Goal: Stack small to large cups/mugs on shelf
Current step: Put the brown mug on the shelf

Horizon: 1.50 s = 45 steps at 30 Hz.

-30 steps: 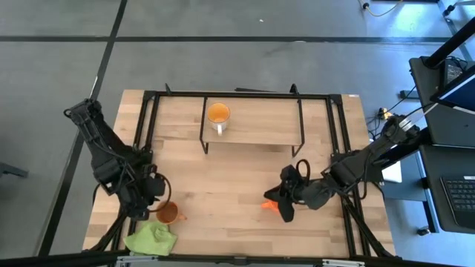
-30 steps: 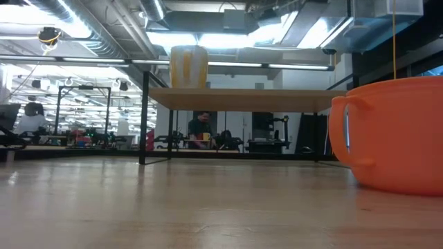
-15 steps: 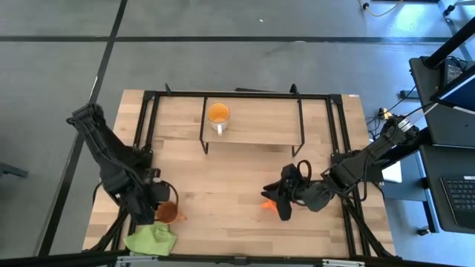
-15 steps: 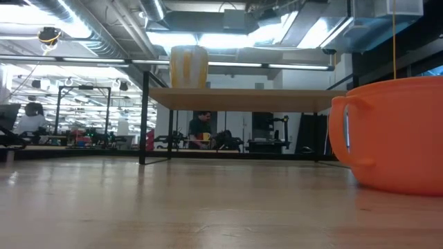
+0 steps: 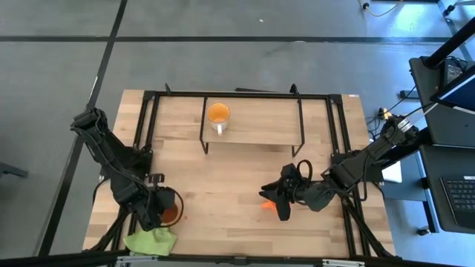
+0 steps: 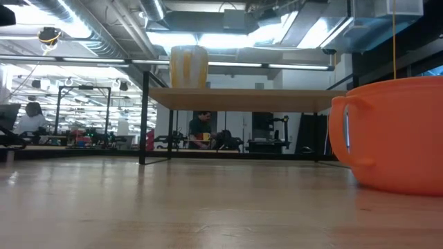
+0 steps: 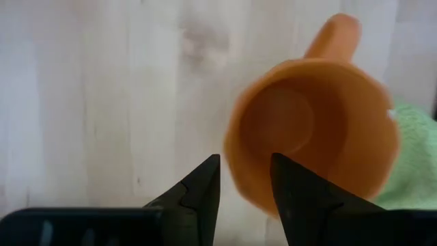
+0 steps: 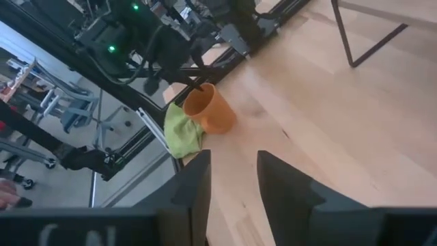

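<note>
Hovering right over the brown mug (image 7: 314,130), the left claw (image 7: 244,179) is slightly open, fingers straddling its rim without gripping; right claw (image 8: 232,171) empty, part-open

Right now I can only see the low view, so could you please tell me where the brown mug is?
Observer: The brown mug stands near the left corner of the table on the robot's side, against the green cloth.
Operator: Is the left gripper on it?
Observer: The left gripper is open, with its fingers either side of the mug's far rim.
Operator: And the right gripper?
Observer: The right gripper is open with nothing between its fingers, well above the orange mug.
</note>
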### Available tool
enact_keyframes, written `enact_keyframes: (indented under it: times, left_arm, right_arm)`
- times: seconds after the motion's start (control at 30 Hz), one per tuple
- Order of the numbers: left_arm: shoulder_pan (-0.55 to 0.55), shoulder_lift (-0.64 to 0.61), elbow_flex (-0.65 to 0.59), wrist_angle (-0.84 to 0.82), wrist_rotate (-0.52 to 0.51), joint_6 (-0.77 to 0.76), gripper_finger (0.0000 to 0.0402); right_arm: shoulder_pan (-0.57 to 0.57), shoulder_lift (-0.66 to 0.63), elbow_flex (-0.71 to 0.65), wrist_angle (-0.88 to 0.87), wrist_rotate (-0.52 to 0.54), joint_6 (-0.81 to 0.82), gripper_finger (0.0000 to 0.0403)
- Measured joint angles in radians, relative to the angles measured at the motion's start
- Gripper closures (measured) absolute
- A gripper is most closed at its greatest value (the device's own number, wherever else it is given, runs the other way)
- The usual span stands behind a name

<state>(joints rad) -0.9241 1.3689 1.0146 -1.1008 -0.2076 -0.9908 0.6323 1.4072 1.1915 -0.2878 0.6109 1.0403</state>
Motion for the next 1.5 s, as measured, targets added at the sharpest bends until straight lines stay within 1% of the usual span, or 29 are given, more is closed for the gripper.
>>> enact_keyframes:
  times: [0.23, 0.37, 0.53, 0.67, 0.8, 0.97, 1.03, 1.37, 1.43, 1.5]
  left_arm:
    - [0.000, -0.005, -0.059, 0.132, -0.007, -0.016, 0.0278]
    - [0.003, -0.002, -0.063, 0.109, 0.019, -0.044, 0.0279]
    - [0.008, 0.000, -0.063, 0.044, 0.080, -0.175, 0.0282]
    - [-0.006, -0.002, -0.063, 0.035, 0.099, -0.259, 0.0282]
    - [-0.020, -0.002, -0.063, 0.036, 0.098, -0.280, 0.0282]
    - [-0.026, -0.002, -0.063, 0.039, 0.077, -0.219, 0.0283]
    - [-0.023, -0.003, -0.063, 0.037, 0.063, -0.179, 0.0290]
    - [0.038, -0.003, -0.062, 0.038, 0.062, -0.028, 0.0385]
    - [0.050, -0.004, -0.061, 0.039, 0.064, 0.004, 0.0393]
    - [0.064, -0.004, -0.061, 0.041, 0.064, 0.047, 0.0392]
  right_arm:
    - [0.019, 0.023, 0.000, 0.029, 0.011, 0.011, 0.0282]
    - [0.031, 0.029, 0.000, 0.032, 0.028, 0.026, 0.0282]
    - [0.035, 0.037, 0.001, 0.038, 0.055, 0.027, 0.0282]
    - [0.036, 0.042, 0.001, 0.038, 0.062, 0.027, 0.0282]
    - [0.036, 0.048, 0.000, 0.038, 0.069, 0.027, 0.0282]
    - [0.036, 0.050, 0.000, 0.038, 0.075, 0.027, 0.0282]
    - [0.036, 0.050, 0.000, 0.037, 0.077, 0.027, 0.0282]
    - [0.036, 0.050, 0.000, 0.037, 0.077, 0.029, 0.0282]
    - [0.036, 0.050, 0.000, 0.037, 0.078, 0.030, 0.0282]
    - [0.036, 0.050, 0.000, 0.037, 0.078, 0.030, 0.0282]
